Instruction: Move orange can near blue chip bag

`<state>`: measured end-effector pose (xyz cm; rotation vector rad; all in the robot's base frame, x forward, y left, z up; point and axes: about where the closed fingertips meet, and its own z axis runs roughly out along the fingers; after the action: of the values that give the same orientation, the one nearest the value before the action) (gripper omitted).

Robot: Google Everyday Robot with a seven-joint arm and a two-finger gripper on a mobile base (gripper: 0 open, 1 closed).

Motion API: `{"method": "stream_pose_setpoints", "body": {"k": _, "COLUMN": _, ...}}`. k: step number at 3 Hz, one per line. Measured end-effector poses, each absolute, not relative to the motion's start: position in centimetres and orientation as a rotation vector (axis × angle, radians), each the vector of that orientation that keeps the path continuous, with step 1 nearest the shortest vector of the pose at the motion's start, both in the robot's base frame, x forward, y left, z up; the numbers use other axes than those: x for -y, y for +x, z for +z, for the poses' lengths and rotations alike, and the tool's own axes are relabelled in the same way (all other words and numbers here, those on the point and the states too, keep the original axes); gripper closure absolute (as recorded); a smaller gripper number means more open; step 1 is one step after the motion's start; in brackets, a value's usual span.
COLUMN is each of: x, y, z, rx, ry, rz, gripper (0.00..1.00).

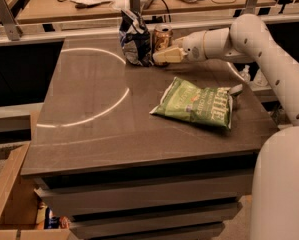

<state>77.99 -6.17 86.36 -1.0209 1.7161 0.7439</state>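
Orange-brown metal drink can [162, 35] standing beside dark blue foil chip bag [134, 40], tan gripper [162, 56] covering its bottom, hold impossible to tell

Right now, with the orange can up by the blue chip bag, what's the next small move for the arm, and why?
Probably ease the gripper off the orange can and draw it back along the arm. The can is upright beside the blue chip bag, so the placing looks done; the gripper sits low against the can's side, so a slow retreat should avoid tipping it.
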Motion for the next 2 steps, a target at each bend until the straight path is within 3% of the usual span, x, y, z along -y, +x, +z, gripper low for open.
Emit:
{"method": "stream_pose_setpoints", "body": {"k": 1, "x": 6.5, "y": 78.1, "z": 86.3, "rx": -1.724, "ry": -1.021, "rz": 0.726, "gripper": 0.00}}
{"method": "stream_pose_setpoints", "body": {"k": 2, "x": 7.7, "y": 78.4, "z": 86.5, "rx": -1.740, "ry": -1.009, "rz": 0.699, "gripper": 0.00}}
